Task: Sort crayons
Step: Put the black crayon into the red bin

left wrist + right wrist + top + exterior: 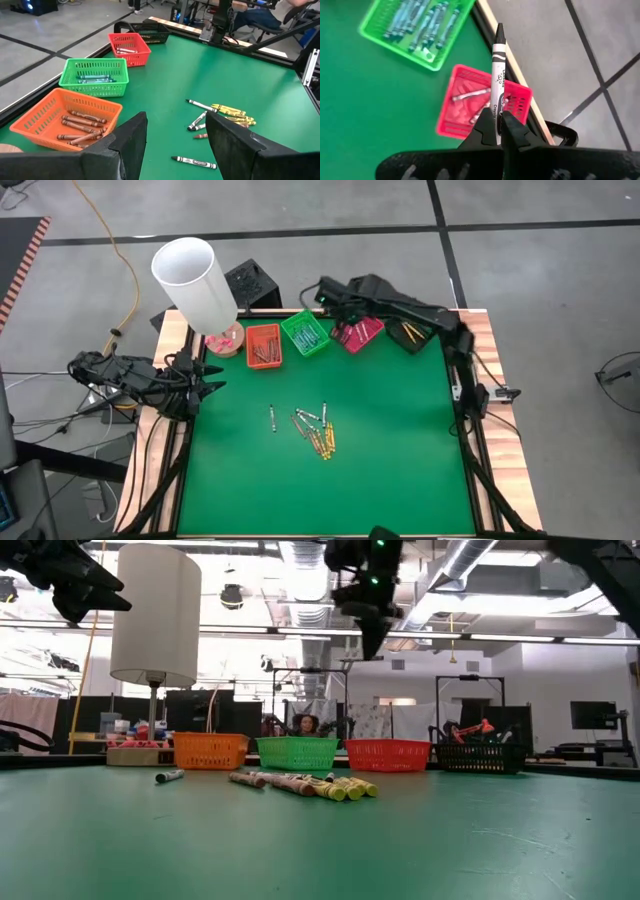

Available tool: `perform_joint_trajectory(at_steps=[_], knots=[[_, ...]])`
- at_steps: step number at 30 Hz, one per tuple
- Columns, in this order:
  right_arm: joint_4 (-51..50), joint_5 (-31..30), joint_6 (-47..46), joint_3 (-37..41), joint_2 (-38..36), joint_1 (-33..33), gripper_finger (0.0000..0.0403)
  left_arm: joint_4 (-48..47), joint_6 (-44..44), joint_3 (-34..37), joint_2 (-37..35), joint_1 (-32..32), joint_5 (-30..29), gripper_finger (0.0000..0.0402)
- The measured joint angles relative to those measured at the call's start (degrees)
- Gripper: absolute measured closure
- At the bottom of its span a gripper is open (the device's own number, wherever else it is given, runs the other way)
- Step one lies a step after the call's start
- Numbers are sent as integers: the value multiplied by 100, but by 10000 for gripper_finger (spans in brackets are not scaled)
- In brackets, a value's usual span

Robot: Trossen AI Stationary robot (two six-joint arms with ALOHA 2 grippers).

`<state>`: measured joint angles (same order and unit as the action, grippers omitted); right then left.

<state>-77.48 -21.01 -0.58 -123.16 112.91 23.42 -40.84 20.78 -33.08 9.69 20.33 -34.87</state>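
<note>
My right gripper [499,125] is shut on a black crayon [497,65] with a white-and-black wrapper. It hangs high over the far edge of the green mat, above the pink tray [480,107], and shows in the high view [330,302] and the low view [372,638]. Loose crayons [315,430] lie flat in a small pile mid-mat. The pile also shows in the low view [300,783] and the left wrist view [220,112]. My left gripper [175,145] waits open at the mat's left edge [207,385], touching nothing. My right gripper pinches the crayon's blunt end [497,114] between its two fingertips. The crayon runs on in line with the fingers and sticks out past them, its black point [499,30] leading. The fingers slant down toward the far edge. The crayon is lifted clear, above the pink tray.
Along the far edge stand an orange tray [263,345], a green tray [305,333], the pink tray [357,333] and a black tray [410,335], each with crayons in it. A white-shaded lamp [195,280] stands at the far left corner. The near mat is bare.
</note>
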Motion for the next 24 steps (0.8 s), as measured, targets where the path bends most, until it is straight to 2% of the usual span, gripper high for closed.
perform_joint_trajectory(at_steps=[6, 8, 12, 18, 24], knots=[[1959, 206, -221, 2304, -1044, 450, 400, 0, 0, 0, 0, 0, 0, 210], [2718, 478, -463, 3021, -1346, 590, 400, 1, 0, 0, 0, -2, 0, 210], [3802, 683, -878, 4102, -1641, 785, 400, 2, 0, 0, 0, 0, 0, 210], [4856, 636, -1328, 5053, -1521, 942, 400, 2, 0, 0, 0, 1, -1, 210], [5207, 632, -1342, 5242, -1112, 956, 400, 2, 3, 0, 0, -2, -7, 210]])
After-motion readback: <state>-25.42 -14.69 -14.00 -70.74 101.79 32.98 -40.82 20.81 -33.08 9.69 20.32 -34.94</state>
